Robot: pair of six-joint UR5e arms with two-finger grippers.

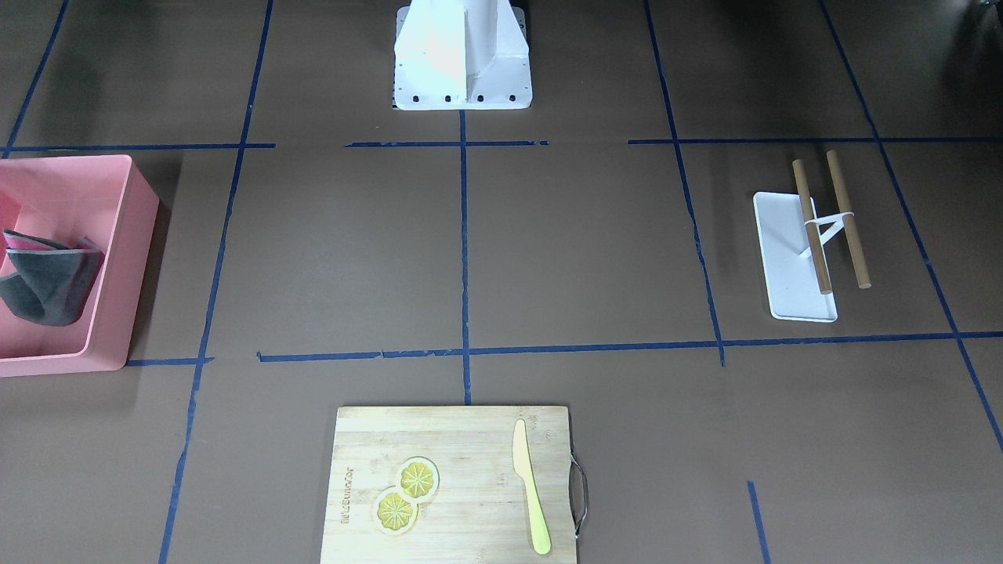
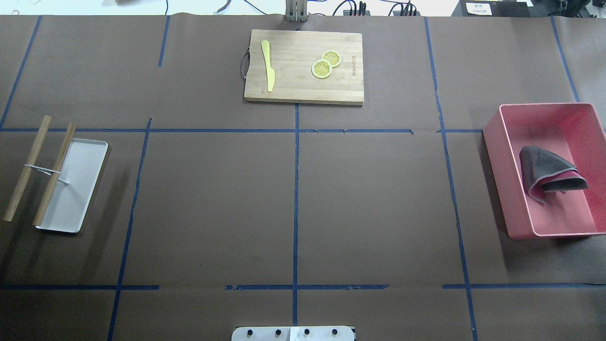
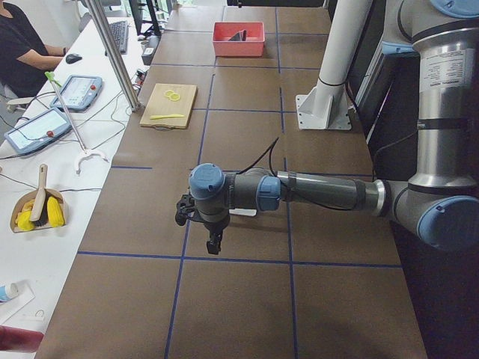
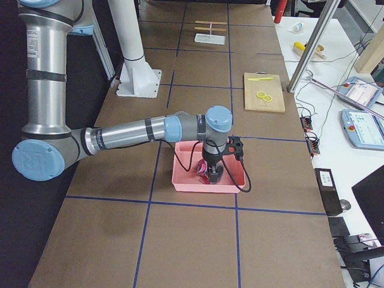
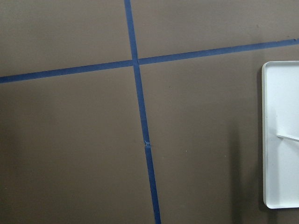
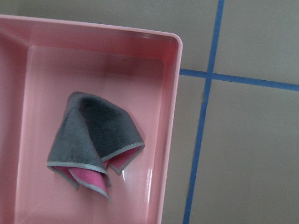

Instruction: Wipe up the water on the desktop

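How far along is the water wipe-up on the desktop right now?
Done: nothing visible; the grey-pink cloth lies folded in the pink bin. In hand: the right pincer is poised over that bin. Left: grasping the cloth and wiping the desktop, though I can't make out any water on it.

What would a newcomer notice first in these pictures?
The pink bin at the robot's right, with a folded grey-and-pink cloth inside, stands out most on the brown desktop. Next, the bamboo board at the far edge bears two lemon slices and a yellow knife.
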